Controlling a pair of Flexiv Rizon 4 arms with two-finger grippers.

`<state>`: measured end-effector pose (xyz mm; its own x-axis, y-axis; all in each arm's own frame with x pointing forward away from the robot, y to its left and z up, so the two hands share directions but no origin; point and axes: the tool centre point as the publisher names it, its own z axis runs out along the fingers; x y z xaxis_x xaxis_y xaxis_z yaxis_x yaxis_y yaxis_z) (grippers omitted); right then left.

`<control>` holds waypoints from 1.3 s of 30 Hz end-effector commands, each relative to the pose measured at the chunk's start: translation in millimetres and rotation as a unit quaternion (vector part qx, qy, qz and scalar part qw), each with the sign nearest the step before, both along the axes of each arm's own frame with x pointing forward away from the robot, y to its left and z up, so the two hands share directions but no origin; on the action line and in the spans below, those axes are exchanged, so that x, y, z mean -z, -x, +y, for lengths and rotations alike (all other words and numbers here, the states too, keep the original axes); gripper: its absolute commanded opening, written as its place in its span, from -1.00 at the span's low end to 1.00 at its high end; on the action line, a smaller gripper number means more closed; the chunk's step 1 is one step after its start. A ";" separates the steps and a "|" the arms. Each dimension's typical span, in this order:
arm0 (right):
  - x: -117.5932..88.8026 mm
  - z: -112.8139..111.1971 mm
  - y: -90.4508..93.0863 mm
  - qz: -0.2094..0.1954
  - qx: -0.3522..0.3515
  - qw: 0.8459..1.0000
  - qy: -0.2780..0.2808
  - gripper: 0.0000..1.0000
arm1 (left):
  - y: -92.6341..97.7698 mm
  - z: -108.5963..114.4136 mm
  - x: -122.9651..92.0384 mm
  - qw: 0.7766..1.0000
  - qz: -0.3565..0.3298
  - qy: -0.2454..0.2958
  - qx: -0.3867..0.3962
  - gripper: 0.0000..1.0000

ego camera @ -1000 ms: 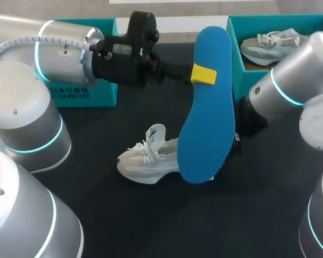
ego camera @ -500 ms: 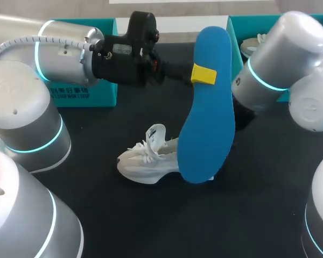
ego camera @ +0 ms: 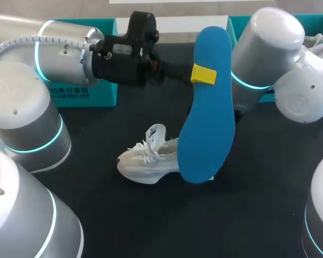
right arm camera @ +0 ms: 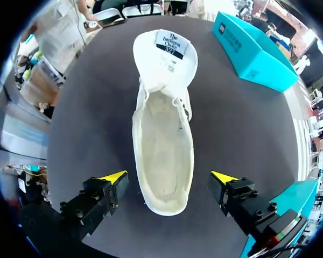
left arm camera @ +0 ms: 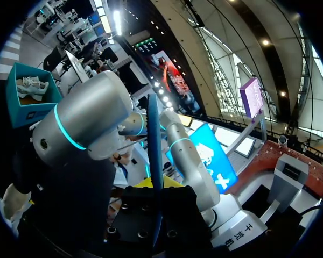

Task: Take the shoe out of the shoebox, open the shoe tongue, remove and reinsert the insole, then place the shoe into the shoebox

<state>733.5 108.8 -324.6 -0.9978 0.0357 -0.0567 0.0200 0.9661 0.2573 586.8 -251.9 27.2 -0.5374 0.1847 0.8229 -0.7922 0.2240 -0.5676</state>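
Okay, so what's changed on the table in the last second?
The right arm swung toward the middle, across the box at the back right. The left pincer keeps gripping the blue insole, upright, and the white shoe on the table hasn't moved.

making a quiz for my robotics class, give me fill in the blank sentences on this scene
1. The left hand grips a ____ insole.
2. The right hand hovers over the white shoe with its fingers ____.
3. That shoe lies on the ____ table.
4. Another shoe sits inside a teal ____.

Missing words: blue; open; black; shoebox
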 end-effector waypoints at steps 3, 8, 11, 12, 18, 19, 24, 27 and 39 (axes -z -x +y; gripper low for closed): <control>1.4 2.8 0.5 -0.001 0.001 1.000 0.004 1.00 | 0.4 -0.5 1.1 1.000 0.000 0.001 0.000 -1.00; 1.9 6.1 -2.8 0.000 0.000 1.000 0.004 1.00 | 0.4 -0.5 1.1 1.000 0.000 0.001 0.000 -1.00; 7.2 17.7 -14.6 0.000 -0.011 1.000 0.004 1.00 | 0.4 -0.5 1.1 1.000 0.000 0.001 0.000 -1.00; 9.1 21.7 -18.4 0.001 -0.017 1.000 0.007 1.00 | 0.4 -0.5 1.1 1.000 0.000 0.001 0.000 -1.00; 23.2 37.7 -33.5 0.007 -0.033 0.999 0.016 1.00 | 0.4 -0.5 1.1 1.000 0.000 0.001 0.000 -1.00; 26.5 40.6 -34.4 0.010 -0.035 0.999 0.019 1.00 | 0.4 -0.5 1.1 1.000 0.000 0.001 0.000 -1.00; 41.8 48.9 -37.5 0.012 -0.031 0.999 0.015 0.97 | 0.4 -0.5 1.1 1.000 0.000 0.001 0.000 -1.00; 48.3 51.4 -38.6 0.014 -0.030 0.999 0.019 0.49 | 0.4 -0.5 1.1 1.000 0.000 0.001 0.000 -1.00; 61.0 53.9 -37.2 0.030 -0.025 0.998 0.049 -0.21 | 0.4 -0.5 1.1 1.000 0.000 0.001 0.000 -1.00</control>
<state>769.5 156.1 -385.2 -0.9998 -0.0176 0.0022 -0.0169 0.9842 0.1764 586.8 -251.9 27.2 -0.5374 0.1847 0.8229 -0.7922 0.2240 -0.5676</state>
